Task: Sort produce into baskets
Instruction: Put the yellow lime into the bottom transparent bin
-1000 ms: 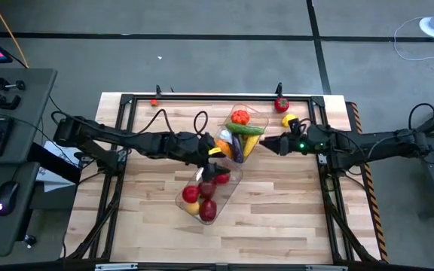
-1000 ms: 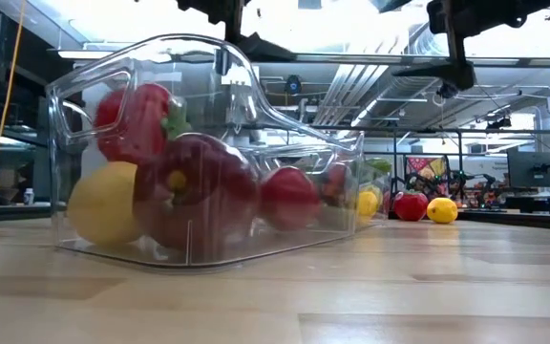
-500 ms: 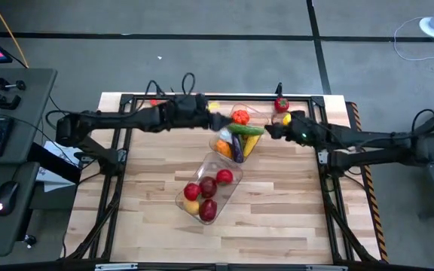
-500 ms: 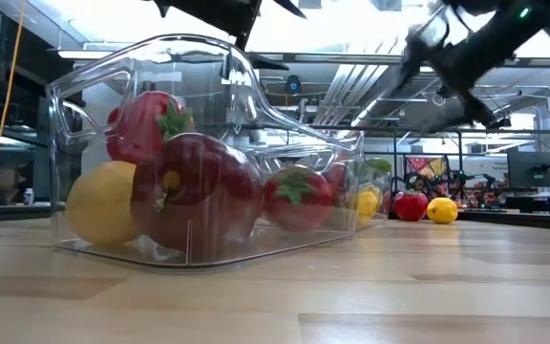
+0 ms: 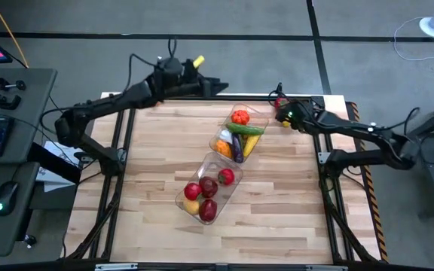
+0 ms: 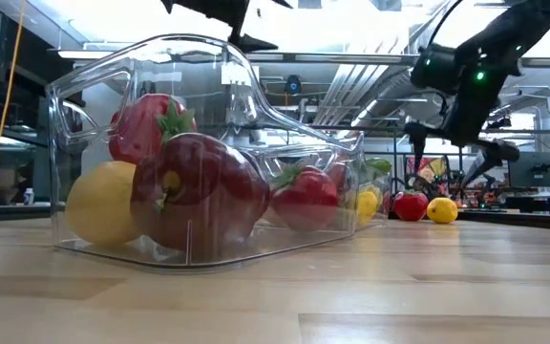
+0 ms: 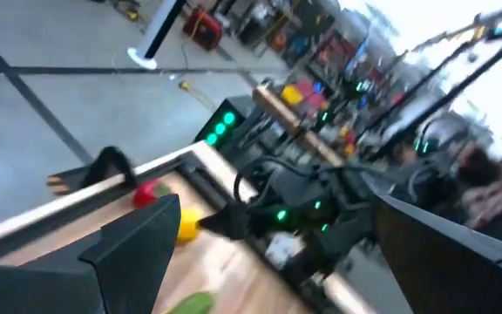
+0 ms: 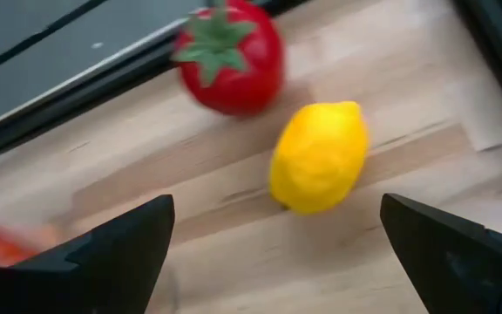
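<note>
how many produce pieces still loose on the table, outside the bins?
2. A red tomato and a yellow lemon lie side by side at the table's far right corner, just ahead of the right claw. Others could be hidden under that arm.

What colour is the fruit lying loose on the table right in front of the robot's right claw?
Yellow: the lemon. The right wrist view shows it best.

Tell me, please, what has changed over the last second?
Both grippers left the bins: the left gripper swung to the table's far edge, and the right gripper moved to the lemon and tomato, jaws open. Both bins stayed put.
</note>
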You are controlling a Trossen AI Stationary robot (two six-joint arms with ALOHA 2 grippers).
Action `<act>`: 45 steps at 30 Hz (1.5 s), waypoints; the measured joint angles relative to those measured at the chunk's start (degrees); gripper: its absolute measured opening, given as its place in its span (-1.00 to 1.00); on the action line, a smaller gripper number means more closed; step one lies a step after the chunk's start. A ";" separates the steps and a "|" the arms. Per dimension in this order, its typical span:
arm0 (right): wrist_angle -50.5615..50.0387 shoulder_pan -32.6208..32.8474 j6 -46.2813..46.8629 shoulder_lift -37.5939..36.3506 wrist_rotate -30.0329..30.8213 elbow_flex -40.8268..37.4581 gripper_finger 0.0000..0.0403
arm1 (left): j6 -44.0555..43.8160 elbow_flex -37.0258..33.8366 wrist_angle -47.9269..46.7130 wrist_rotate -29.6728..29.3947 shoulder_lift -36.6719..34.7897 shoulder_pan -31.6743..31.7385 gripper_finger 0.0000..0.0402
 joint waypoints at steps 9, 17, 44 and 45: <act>-0.51 -2.46 11.15 6.20 0.59 -0.02 0.98 | 14.25 1.31 -16.29 15.69 0.06 14.14 0.80; -0.54 -4.17 15.54 10.78 1.02 -0.02 0.98 | 22.35 1.31 -17.87 19.00 0.37 23.87 0.80; 2.38 -10.65 -2.41 19.88 -0.93 0.00 0.48 | 18.31 1.29 -16.23 17.91 0.37 25.18 0.80; 2.52 -10.65 -3.83 19.91 -0.93 -0.04 0.41 | 18.31 1.29 -16.21 17.91 0.37 25.03 0.80</act>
